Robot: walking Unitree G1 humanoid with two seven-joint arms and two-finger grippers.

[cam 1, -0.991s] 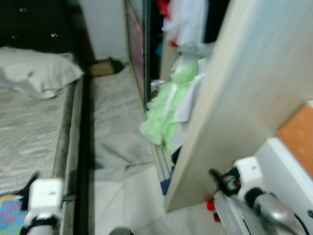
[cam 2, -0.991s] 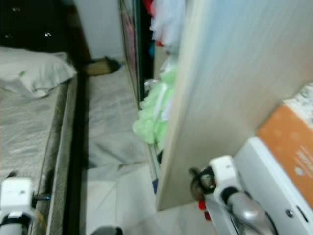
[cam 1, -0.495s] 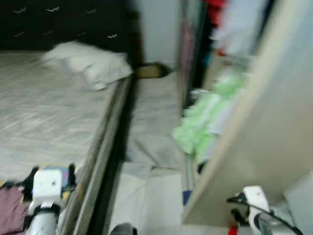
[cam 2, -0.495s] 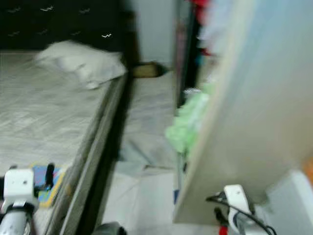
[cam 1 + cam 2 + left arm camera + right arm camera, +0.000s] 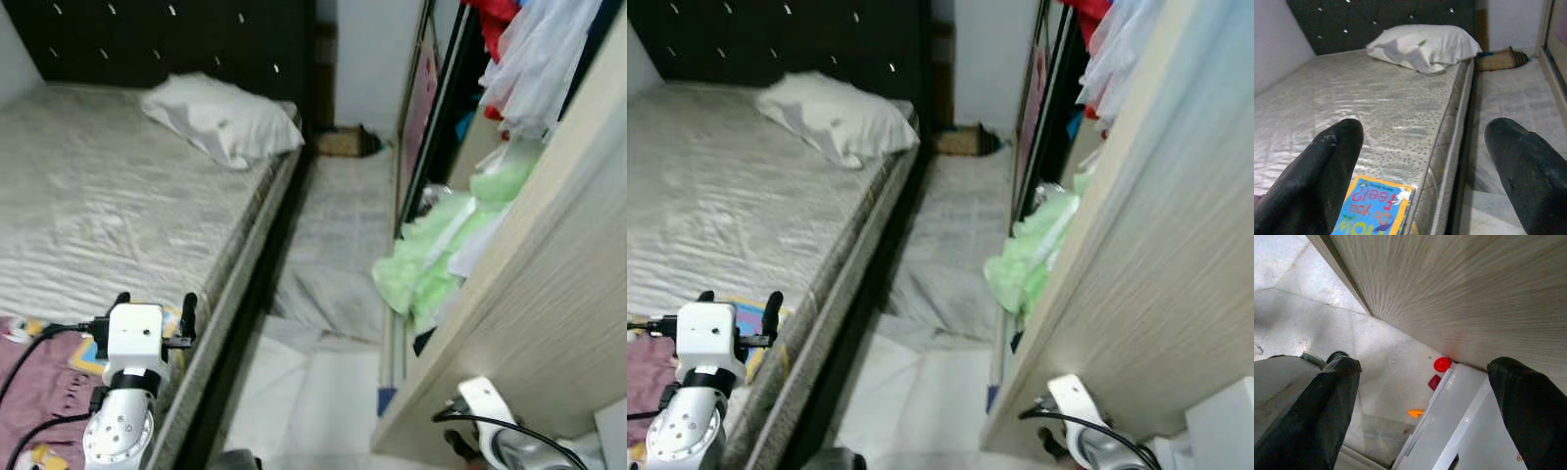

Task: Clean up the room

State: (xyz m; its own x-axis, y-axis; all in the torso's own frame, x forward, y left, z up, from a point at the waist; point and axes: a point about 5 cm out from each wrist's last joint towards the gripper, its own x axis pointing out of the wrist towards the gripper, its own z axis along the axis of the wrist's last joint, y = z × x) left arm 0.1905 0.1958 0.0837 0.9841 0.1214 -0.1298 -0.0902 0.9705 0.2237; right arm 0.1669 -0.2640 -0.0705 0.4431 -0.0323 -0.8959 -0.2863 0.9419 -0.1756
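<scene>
Apparently spread, left fingers (image 5: 1327, 171) overhang bed (image 5: 1376, 112).

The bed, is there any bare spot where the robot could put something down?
Yes. The mattress is bare from the pillow down to the book and purple cloth at its near corner. The floor strip beside the bed is cramped, with green clothes spilling from the wardrobe.
</scene>
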